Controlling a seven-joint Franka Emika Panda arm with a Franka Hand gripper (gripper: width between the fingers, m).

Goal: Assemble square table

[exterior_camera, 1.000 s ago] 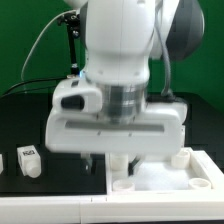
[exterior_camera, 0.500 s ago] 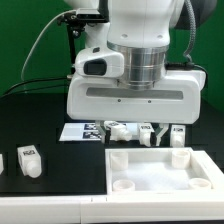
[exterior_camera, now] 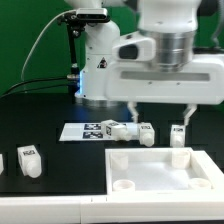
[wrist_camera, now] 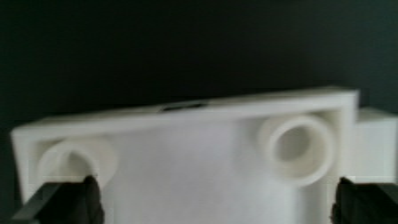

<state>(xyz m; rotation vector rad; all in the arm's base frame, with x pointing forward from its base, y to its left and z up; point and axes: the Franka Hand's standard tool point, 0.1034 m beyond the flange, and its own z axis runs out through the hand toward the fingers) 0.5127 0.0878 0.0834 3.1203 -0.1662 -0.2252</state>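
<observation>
The white square table top (exterior_camera: 160, 172) lies flat at the front right of the exterior view, with round sockets at its corners. In the wrist view the top (wrist_camera: 196, 135) shows two of these sockets. My gripper (exterior_camera: 159, 118) hangs open above the top's back edge and holds nothing. Its dark fingertips (wrist_camera: 68, 200) stand apart above the top, with the gripper's middle (wrist_camera: 217, 205) over the white surface. Three white tagged legs lie behind the top: one (exterior_camera: 116, 129), a second (exterior_camera: 146, 131) and a third (exterior_camera: 179, 135). Another leg (exterior_camera: 29, 160) lies at the left.
The marker board (exterior_camera: 82, 130) lies on the black table behind the top, beside the legs. The arm's white base (exterior_camera: 95, 60) and black cables stand at the back. A small white part (exterior_camera: 1, 162) sits at the far left edge.
My gripper has risen from the table top and moved toward the exterior view's right. That uncovered the marker board, the legs and the top. The top has stayed on the table.
</observation>
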